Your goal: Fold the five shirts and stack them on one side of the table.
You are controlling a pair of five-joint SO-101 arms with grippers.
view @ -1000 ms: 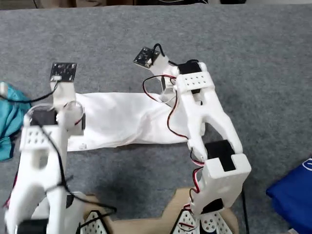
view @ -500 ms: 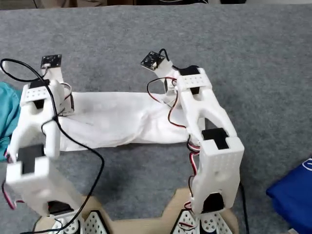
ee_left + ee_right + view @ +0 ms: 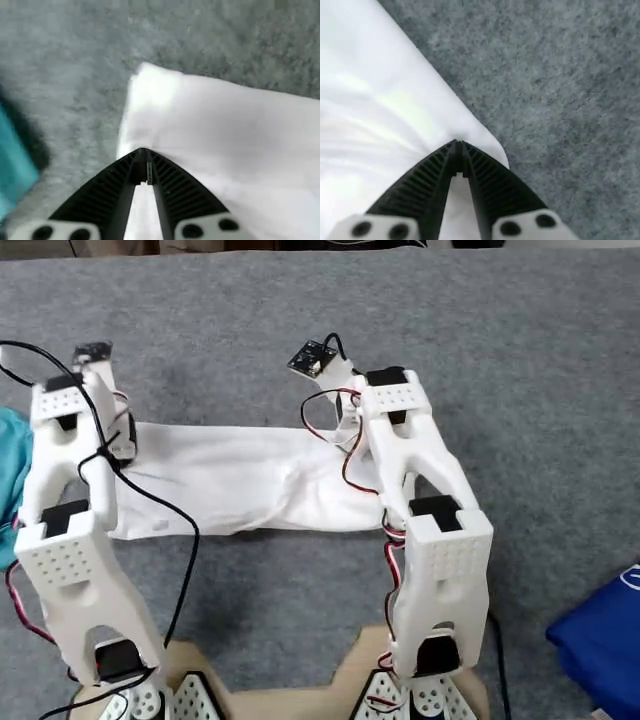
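Left gripper [image 3: 145,167]: fingers pressed together at the tips, clenched on the white shirt [image 3: 240,485] close to its short end. The cloth creases at the fingertips. One corner of the shirt lies just beyond the tips, flat on the grey table cover [image 3: 520,360].

Right gripper [image 3: 458,152]: fingers likewise closed tip to tip, pinching the same shirt at its opposite end, just inside a rounded corner. Folds in the cloth run away from the grip point. Bare grey cover lies beyond that corner.

White shirt: folded into a long, narrow band, stretched flat between the two grippers. The left arm [image 3: 65,490] stands over one end and the right arm [image 3: 420,490] over the other. The middle of the band is lightly wrinkled.

A teal shirt [image 3: 10,480] lies bunched on the outer side of the left gripper, near the white shirt's end but apart from it. A blue shirt [image 3: 600,640] lies well apart from the right gripper, on that arm's outer side near its base.
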